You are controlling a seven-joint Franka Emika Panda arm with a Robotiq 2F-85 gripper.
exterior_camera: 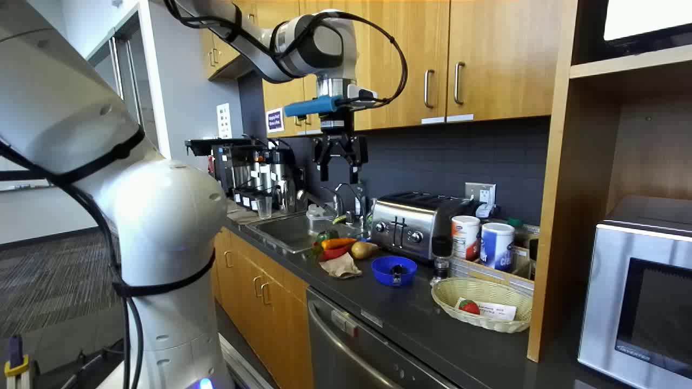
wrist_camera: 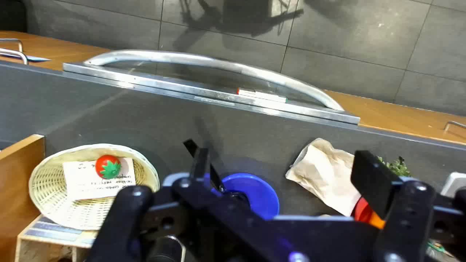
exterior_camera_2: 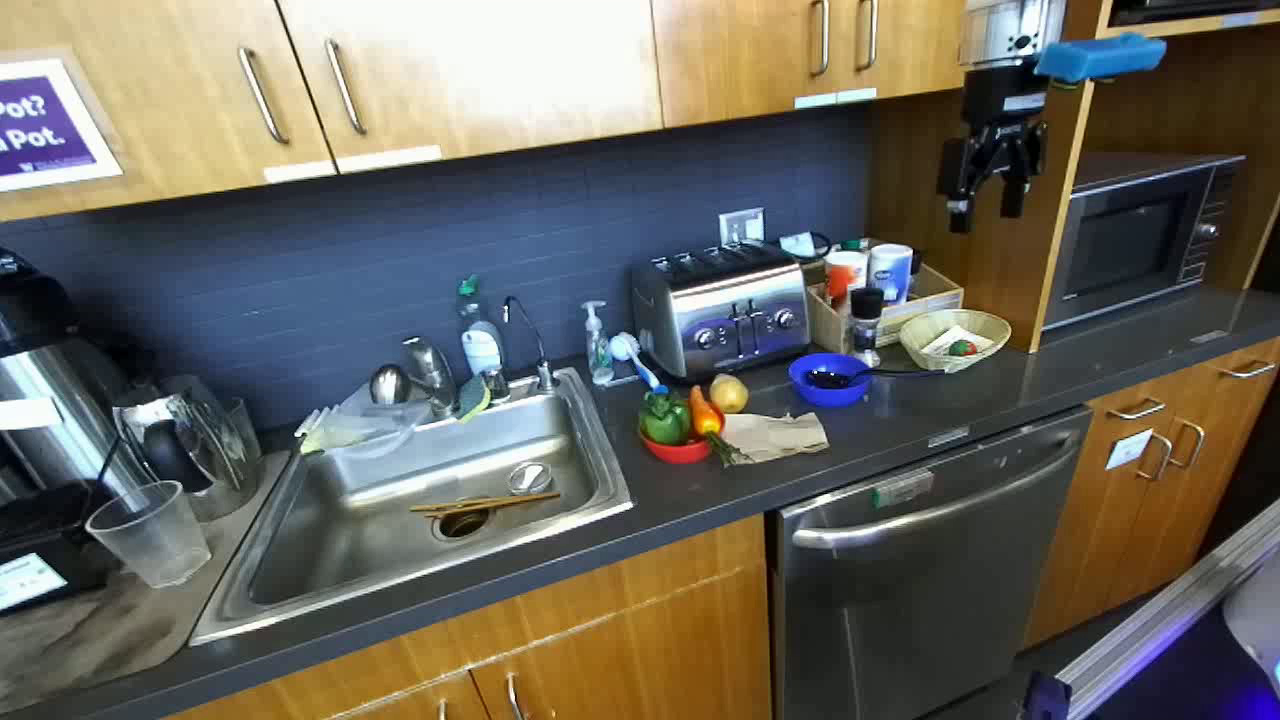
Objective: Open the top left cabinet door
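Observation:
The top left cabinet door (exterior_camera: 424, 43) is a flat honey-brown upper door, closed. It also shows in an exterior view (exterior_camera_2: 735, 60). Its vertical silver bar handle (exterior_camera: 428, 88) runs along its right edge. The matching door (exterior_camera: 508, 54), handle along its left edge, is also closed. My gripper (exterior_camera: 339, 175) points down, open and empty, apart from the door and handle. Its fingertips appear lower than the door's bottom edge in both exterior views. In the wrist view the open fingers (wrist_camera: 287, 165) hang above the counter; the door is out of that view.
On the counter stand a toaster (exterior_camera: 408, 224), blue bowl (exterior_camera: 393, 271), wicker basket (exterior_camera: 481, 302) and a box of canisters (exterior_camera_2: 935, 290). A tall wooden side panel (exterior_camera: 557, 178) and microwave (exterior_camera: 643, 292) are at the right. Another upper door carries a purple sign (exterior_camera_2: 50, 125).

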